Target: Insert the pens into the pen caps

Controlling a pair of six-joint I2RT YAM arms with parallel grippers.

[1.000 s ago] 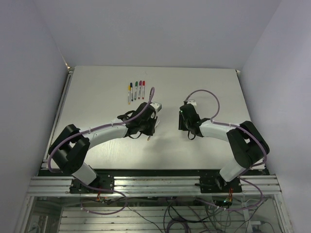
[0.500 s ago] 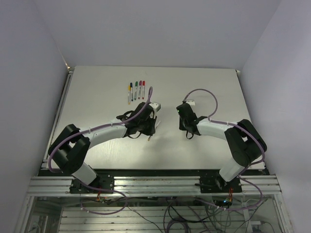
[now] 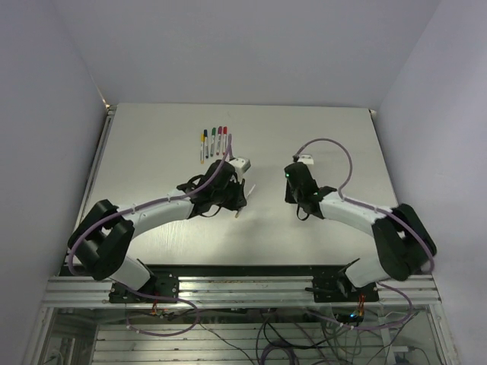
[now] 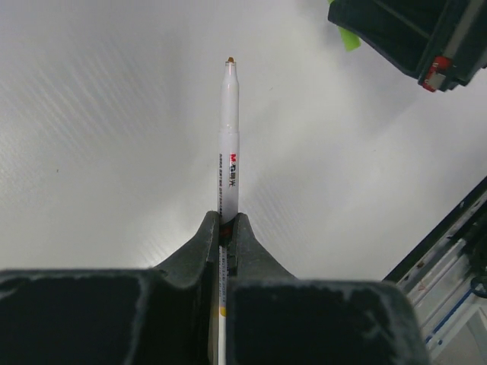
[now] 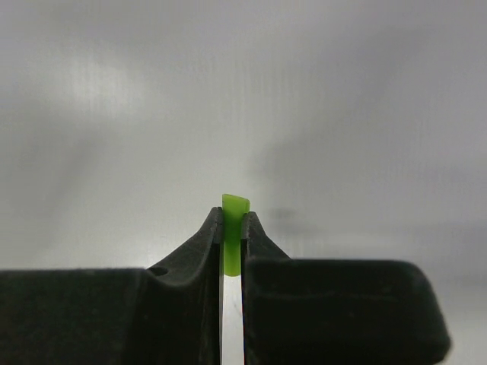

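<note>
The pen (image 4: 229, 137) is a slim, smooth white cylinder with small red and dark print along its barrel. It narrows in a short step to a thinner neck and ends in a tiny brownish-orange tip. The left gripper (image 4: 226, 224) is clenched on the barrel's lower part. Its two dark, matte, wedge-shaped fingers (image 4: 204, 243) press the barrel from either side. In the left wrist view the pen's long axis runs straight out from the jaws, up the frame, with the tip at the far end and clear of the table (image 3: 152, 152). A small yellow spot shows on the barrel behind the fingers.

The cap (image 5: 235, 204) is bright lime-green plastic, slightly glossy. Only a narrow, flat-topped sliver stands upright above the fingertips, so its open end cannot be told. The right gripper (image 5: 233, 222) is pinched tight on it with the same dark, grainy fingers.

The table is white and matte, with faint fine ridges visible in the left wrist view. From above, both grippers sit over the table's middle, facing each other with a clear gap between them. A row (image 3: 214, 142) of other pens with coloured ends lies side by side on the far part of the table, just beyond the left gripper.
</note>
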